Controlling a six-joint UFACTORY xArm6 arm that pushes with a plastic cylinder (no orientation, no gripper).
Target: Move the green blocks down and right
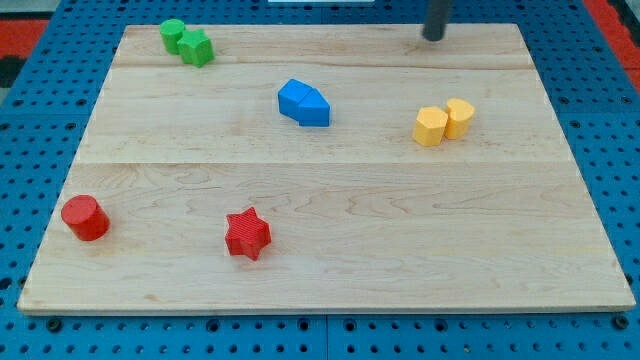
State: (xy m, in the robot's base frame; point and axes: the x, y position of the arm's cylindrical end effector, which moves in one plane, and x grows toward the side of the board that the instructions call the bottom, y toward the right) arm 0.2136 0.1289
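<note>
Two green blocks sit touching at the board's top left: a green cylinder (172,34) and a green angular block (197,47) just right of it. My tip (432,36) is at the top edge of the board, right of centre, far to the right of the green blocks and touching no block.
Two blue blocks (304,103) lie together near the middle top. Two yellow blocks (444,122) lie at the right. A red cylinder (85,218) is at the lower left and a red star (248,234) lies lower centre. The wooden board (500,260) rests on a blue pegboard.
</note>
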